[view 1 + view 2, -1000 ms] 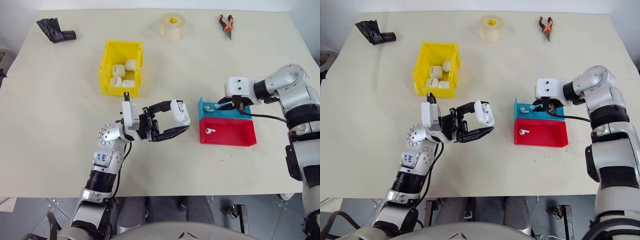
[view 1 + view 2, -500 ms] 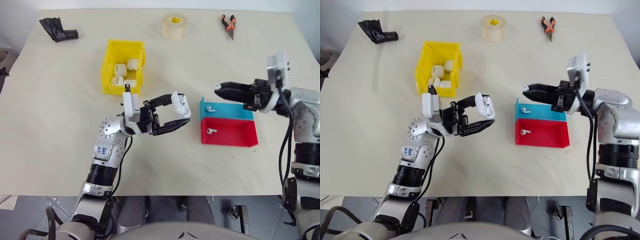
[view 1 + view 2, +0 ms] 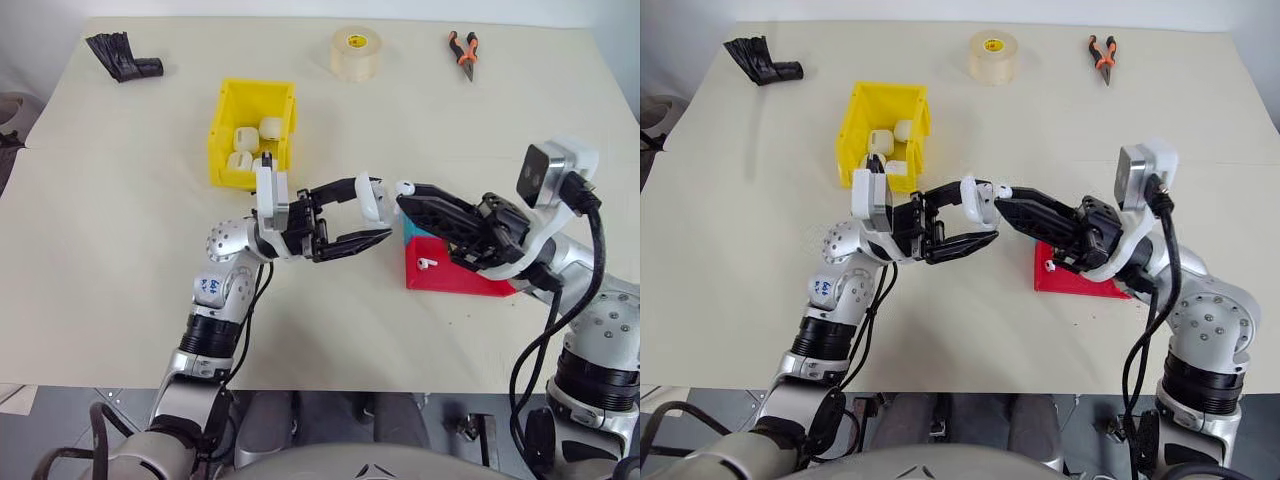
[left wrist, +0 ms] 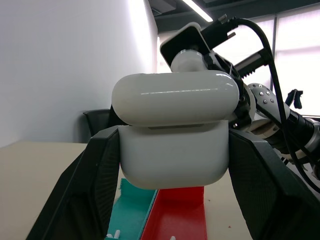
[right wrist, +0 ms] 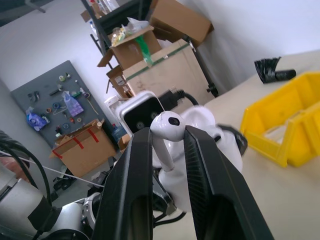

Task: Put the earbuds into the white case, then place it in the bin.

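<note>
Gripping white case [image 4: 174, 135] in left gripper [image 3: 372, 222] | right gripper [image 5: 167, 137] pinching earbud [image 5: 164, 131] just beside it

Beige table [image 3: 120, 260]. Black crumpled bag [image 3: 123, 56] at 10 o'clock near the far edge. Tape roll [image 3: 356, 52] at 12 o'clock, lying flat. Orange-handled pliers [image 3: 464, 51] at 1 o'clock, well apart from the tape. Red tray [image 3: 452, 273] at 4 o'clock, blue tray [image 4: 131, 216] touching its far side.

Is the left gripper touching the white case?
Touching. In the left wrist view, the left gripper presses its black fingers against both sides of the white case.
</note>
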Tool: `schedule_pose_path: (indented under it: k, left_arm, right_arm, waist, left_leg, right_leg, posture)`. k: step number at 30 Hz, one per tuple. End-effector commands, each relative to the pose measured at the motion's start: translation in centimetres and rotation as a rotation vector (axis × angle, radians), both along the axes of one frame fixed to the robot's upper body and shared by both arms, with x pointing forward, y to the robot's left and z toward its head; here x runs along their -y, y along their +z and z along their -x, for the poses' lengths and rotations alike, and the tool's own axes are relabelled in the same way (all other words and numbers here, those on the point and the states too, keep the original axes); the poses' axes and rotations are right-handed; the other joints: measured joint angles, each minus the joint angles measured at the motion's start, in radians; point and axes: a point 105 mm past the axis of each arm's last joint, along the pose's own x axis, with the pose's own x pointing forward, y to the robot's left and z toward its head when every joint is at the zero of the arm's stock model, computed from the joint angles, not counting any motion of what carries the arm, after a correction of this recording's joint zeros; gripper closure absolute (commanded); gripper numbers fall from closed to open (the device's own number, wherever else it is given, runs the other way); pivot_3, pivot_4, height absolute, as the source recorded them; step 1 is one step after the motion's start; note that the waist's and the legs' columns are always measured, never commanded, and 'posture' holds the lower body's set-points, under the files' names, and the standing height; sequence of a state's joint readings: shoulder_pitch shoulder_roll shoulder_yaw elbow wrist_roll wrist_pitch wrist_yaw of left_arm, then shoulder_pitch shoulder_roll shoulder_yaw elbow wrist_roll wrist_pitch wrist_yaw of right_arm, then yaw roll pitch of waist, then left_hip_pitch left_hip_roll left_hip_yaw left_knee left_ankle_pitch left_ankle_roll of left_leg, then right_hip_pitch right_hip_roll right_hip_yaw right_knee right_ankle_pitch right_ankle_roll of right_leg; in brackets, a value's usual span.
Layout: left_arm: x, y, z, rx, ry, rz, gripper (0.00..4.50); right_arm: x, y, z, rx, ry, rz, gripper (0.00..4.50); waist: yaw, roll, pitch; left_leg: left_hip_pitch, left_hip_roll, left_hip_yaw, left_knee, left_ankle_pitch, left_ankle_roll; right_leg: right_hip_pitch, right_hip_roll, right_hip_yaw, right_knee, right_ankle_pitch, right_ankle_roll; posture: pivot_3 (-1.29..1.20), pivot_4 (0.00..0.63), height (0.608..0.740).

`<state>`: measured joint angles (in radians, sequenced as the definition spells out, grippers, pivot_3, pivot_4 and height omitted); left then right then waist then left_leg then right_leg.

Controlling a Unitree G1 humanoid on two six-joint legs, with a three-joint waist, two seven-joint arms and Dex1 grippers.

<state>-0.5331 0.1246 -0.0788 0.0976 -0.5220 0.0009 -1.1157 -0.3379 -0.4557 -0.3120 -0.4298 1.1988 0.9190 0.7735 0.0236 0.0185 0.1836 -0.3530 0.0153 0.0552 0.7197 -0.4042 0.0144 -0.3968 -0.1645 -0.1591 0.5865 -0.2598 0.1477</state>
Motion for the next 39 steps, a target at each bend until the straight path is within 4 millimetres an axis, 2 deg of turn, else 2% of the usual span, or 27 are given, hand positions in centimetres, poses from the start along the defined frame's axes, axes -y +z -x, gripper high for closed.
schedule_pose_path:
  k: [1, 8, 17, 30, 39]
  left_arm:
    - [0.0, 0.7, 0.2, 0.011, -0.015, 0.033, 1.68]
    - [-0.1, 0.6, 0.4, 0.010, -0.018, 0.039, 1.68]
    - [-0.2, 1.1, 0.2, 0.009, -0.008, 0.058, 1.68]
    - [-0.2, 1.3, 0.0, 0.005, -0.003, 0.074, 1.68]
    - [-0.1, 1.1, 0.3, 0.008, -0.016, 0.061, 1.68]
  right_arm:
    - [-0.7, 0.6, 0.8, 0.039, 0.023, -0.028, 3.93]
    - [-0.6, -0.8, -0.3, 0.024, -0.028, -0.009, 3.93]
    - [-1.0, -3.0, 0.0, 0.042, -0.013, 0.109, 3.93]
    - [-0.6, -3.2, -0.2, 0.053, -0.012, 0.162, 3.93]
    - [-0.5, -2.3, -0.2, 0.089, 0.012, 0.163, 1.03]
  waist:
    - [0.000, 0.000, 0.000]
    - [0.001, 0.000, 0.000]
    - [0.001, 0.000, 0.000]
    - [0.001, 0.000, 0.000]
    - [0.002, 0.000, 0.000]
  left_leg:
    - [0.000, 0.000, 0.000, 0.000, 0.000, 0.000]
    - [0.000, 0.000, 0.000, 0.000, 0.000, 0.000]
    - [0.000, 0.000, 0.000, 0.000, 0.000, 0.000]
    - [0.000, 0.000, 0.000, 0.000, 0.000, 0.000]
    - [0.000, 0.000, 0.000, 0.000, 0.000, 0.000]
  right_leg:
    - [0.000, 0.000, 0.000, 0.000, 0.000, 0.000]
    - [0.000, 0.000, 0.000, 0.000, 0.000, 0.000]
    - [0.000, 0.000, 0.000, 0.000, 0.000, 0.000]
    - [0.000, 0.000, 0.000, 0.000, 0.000, 0.000]
    - [0.000, 0.000, 0.000, -0.001, 0.000, 0.000]
  posture:
    - [0.00, 0.150, 0.740]
    - [0.00, 0.150, 0.740]
    - [0.00, 0.150, 0.740]
    - [0.00, 0.150, 0.740]
    - [0.00, 0.150, 0.740]
